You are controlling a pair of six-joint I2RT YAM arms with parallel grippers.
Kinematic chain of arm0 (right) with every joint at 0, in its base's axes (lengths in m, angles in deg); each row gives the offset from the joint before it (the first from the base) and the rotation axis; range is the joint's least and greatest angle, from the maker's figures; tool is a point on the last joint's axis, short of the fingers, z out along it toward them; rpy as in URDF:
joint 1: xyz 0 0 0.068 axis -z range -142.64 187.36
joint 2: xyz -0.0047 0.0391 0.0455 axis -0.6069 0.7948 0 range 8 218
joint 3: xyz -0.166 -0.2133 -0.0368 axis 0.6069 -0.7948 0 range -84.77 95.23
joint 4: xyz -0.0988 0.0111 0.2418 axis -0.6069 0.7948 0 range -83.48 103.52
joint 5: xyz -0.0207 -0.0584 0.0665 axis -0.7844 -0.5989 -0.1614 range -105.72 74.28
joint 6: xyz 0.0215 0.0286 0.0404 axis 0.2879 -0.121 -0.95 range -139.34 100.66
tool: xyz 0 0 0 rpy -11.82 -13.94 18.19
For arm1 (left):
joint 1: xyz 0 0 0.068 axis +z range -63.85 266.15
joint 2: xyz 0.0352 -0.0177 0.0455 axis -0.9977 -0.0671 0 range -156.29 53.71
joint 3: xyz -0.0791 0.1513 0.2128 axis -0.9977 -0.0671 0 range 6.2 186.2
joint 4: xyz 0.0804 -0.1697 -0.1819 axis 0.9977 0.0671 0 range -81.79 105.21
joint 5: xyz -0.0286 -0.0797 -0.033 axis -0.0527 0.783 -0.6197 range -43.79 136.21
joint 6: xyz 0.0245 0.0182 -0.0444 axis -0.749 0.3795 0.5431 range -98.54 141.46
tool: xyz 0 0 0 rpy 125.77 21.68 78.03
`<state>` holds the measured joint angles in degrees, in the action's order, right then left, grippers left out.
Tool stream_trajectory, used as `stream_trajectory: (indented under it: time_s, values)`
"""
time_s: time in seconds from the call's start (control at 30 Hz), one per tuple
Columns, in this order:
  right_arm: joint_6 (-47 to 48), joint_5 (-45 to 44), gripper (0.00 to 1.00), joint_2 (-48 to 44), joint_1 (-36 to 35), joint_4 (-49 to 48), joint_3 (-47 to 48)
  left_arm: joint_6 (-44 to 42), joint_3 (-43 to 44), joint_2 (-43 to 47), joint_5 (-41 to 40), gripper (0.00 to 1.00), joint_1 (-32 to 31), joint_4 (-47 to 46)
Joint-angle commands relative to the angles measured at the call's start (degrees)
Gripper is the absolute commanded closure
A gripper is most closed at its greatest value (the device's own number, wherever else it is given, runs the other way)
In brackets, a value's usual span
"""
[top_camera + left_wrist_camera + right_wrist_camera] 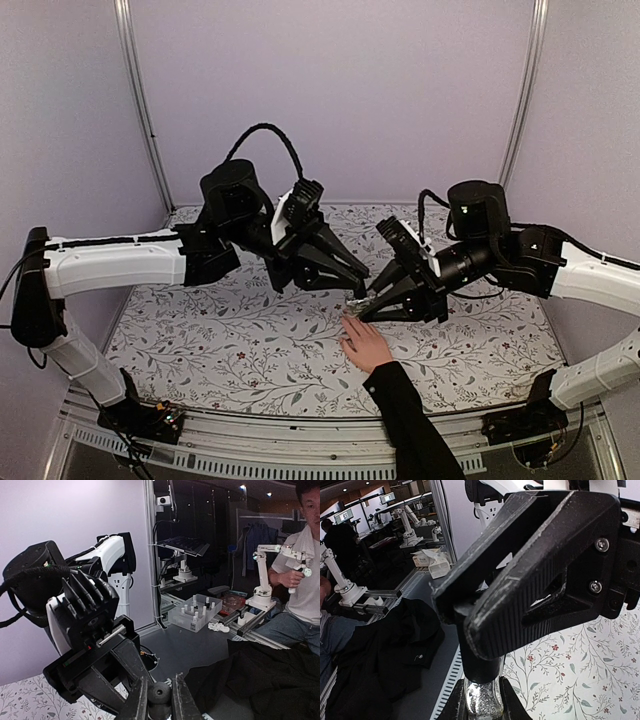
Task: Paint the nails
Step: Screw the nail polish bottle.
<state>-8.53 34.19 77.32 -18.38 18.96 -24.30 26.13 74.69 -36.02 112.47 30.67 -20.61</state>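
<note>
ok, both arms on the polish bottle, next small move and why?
Probably let go of the black cap with the left gripper: its jaws pinch the cap, the right gripper clamps the glitter bottle, the cap looks seated, and the hand lies close by.

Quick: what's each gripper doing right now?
Left gripper: closed on the black cap.
Right gripper: closed on the glittery bottle.
</note>
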Motion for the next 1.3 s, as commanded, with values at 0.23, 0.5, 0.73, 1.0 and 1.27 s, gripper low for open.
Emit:
stream_trajectory:
  time_s: [0.23,0.5,0.73,1.0,1.27]
  values:
    - [1.4,6.2,1.00,-1.9,-0.9,-9.9,2.9,-1.2,-1.7,-1.5,-3.6,0.88,1.3,7.8]
    - [1.8,1.3,1.00,-2.6,-0.8,-10.2,-0.2,1.9,-1.7,0.5,-8.1,0.63,4.3,5.6]
    - [-0.5,-3.1,1.00,-2.8,0.8,-11.9,-2.2,3.6,-5.6,5.2,-14.7,0.48,6.9,3.7]
    - [-3.5,-13.9,1.00,-3.9,2.4,-14.3,-3.6,8.5,-13.1,12.0,-28.4,0.44,10.6,-1.6]
    - [-6.8,-29.5,1.00,-4.2,4.2,-14.7,-3.8,8.6,-15.3,16.4,-41.1,0.43,11.5,2.1]
